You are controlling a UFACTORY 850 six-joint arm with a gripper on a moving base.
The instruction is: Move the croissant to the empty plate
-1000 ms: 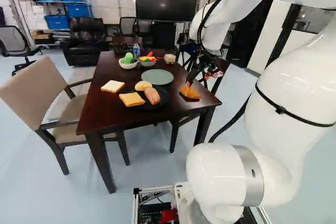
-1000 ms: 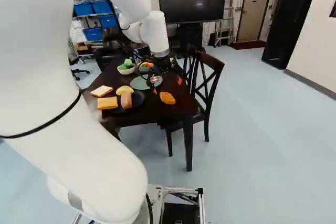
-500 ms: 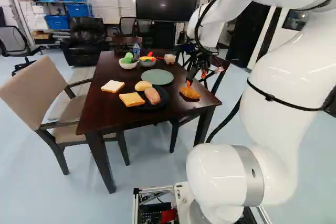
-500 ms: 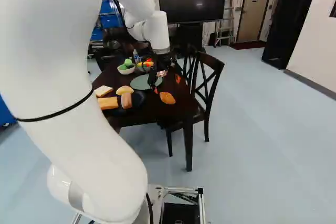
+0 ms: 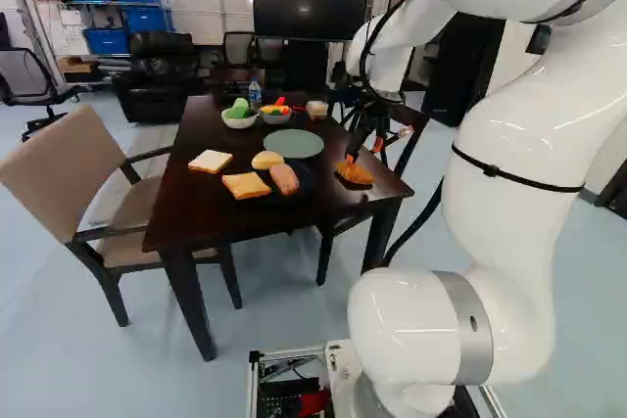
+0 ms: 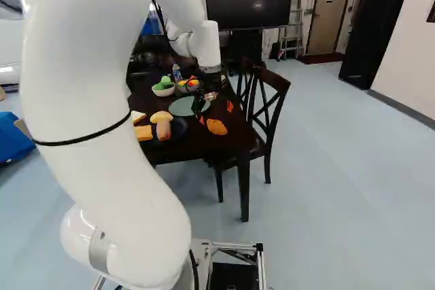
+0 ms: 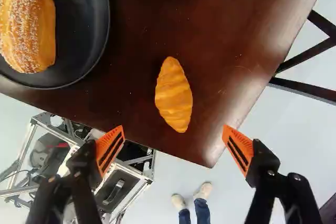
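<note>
- Right base view: the croissant lies near the middle of the frame, on the dark table near its corner. The gripper stands wide, its dark parts covering some of the green plate's right side. The cross-back chair borders the table's right edge. The white arm fills much of the left, hiding part of the bread there.
- Left base view: the croissant is right of centre, the fingertips appearing just above it; whether they touch cannot be told here. The green plate is left of it, with tabletop between. Breads overlap the black plate, so only part of its rim shows.
- Wrist view: the croissant lies ahead of the open gripper, centred between the lines of the two fingers, touching neither. The table corner points between them. Dark wood separates the croissant from both plates, which are cut off, as is the sugar-topped bun. Fingertip height is unclear.
</note>
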